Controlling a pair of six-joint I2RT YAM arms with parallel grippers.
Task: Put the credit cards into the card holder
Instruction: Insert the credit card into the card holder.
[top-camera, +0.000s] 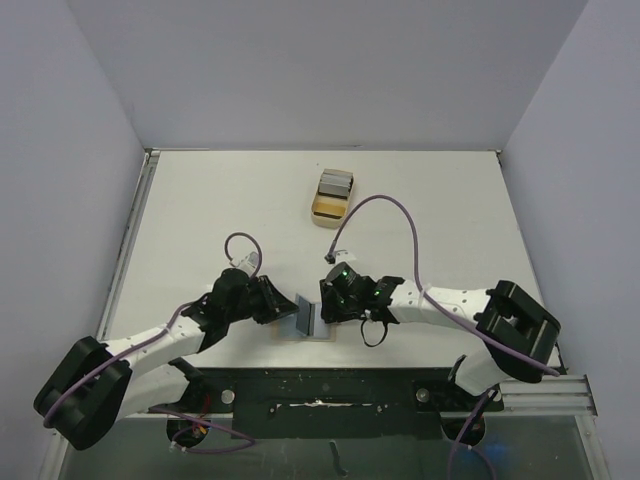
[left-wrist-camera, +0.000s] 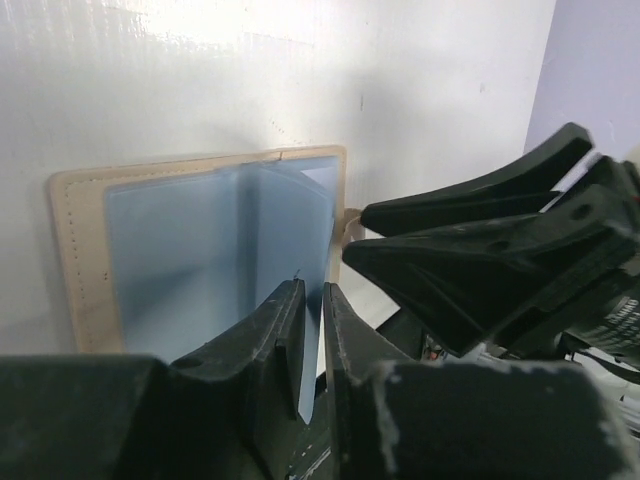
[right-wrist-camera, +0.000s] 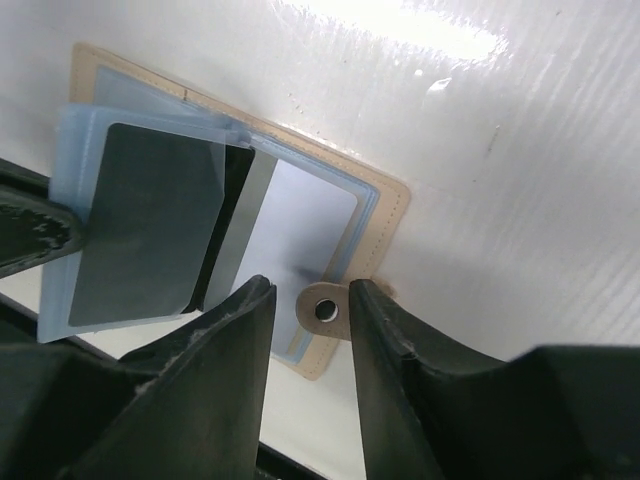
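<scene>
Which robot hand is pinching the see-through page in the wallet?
The left gripper: it is shut on a bluish plastic sleeve of the card holder. The right gripper is open and pinches nothing.

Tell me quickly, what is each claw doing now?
Left claw: closed on a blue sleeve of the holder.
Right claw: open, the snap tab between its fingers.

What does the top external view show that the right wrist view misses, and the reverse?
Only top external: the tan tray with greyish cards at the far side. Only right wrist: a dark card inside a clear sleeve, and the snap tab between the fingers of the right tool. Both: the open card holder on the white table.
</scene>
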